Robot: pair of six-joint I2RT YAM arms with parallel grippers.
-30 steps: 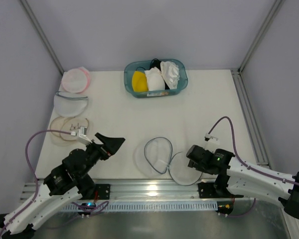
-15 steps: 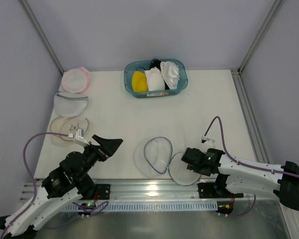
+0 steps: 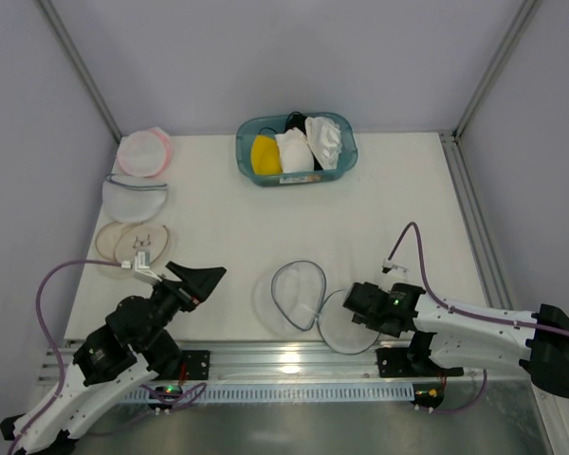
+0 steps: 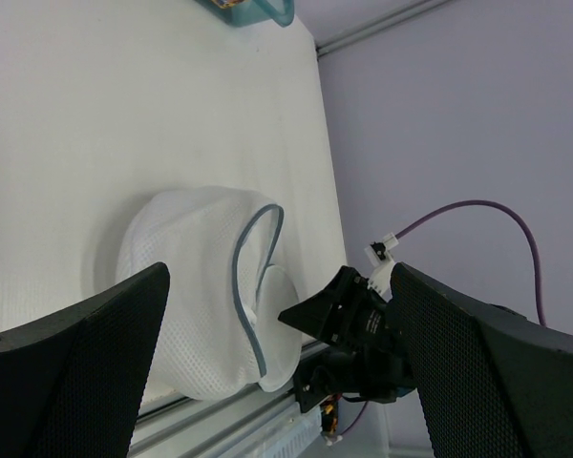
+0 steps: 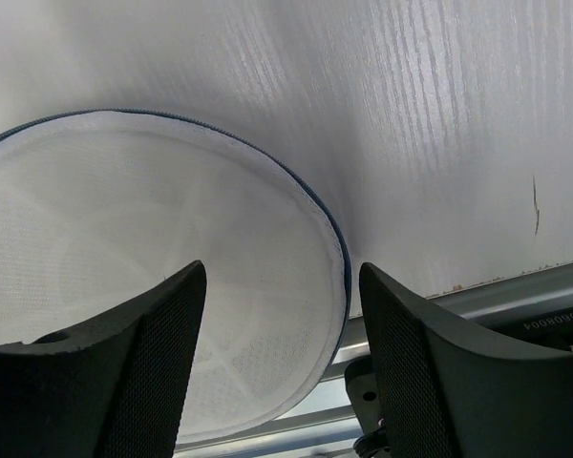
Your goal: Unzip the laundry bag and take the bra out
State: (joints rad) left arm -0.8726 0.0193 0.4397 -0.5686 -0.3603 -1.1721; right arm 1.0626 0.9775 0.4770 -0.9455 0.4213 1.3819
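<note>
The laundry bag (image 3: 299, 294) lies unzipped near the table's front edge. Its two white mesh domes are spread side by side, and the grey-blue rim (image 5: 339, 258) hangs loose. My right gripper (image 3: 357, 303) is closing down at the near dome (image 5: 172, 239), with the dome's rim between its fingers (image 5: 282, 363). My left gripper (image 3: 207, 278) is open to the left of the bag and apart from it. In the left wrist view the bag (image 4: 201, 286) sits ahead of the wide jaws (image 4: 286, 382). The bra (image 3: 324, 140), crumpled and white, lies in the far basket.
A teal basket (image 3: 242, 156) at the back also holds a yellow garment (image 3: 265, 154) and a white pad (image 3: 294, 150). Three more round pouches line the left edge: pink-rimmed (image 3: 142, 152), pale (image 3: 135, 197) and beige-rimmed (image 3: 133, 248). A metal rail (image 3: 284, 355) runs along the front.
My left arm has drawn back toward the near left. My right gripper has lowered a little over the near dome. The bag has barely shifted.
</note>
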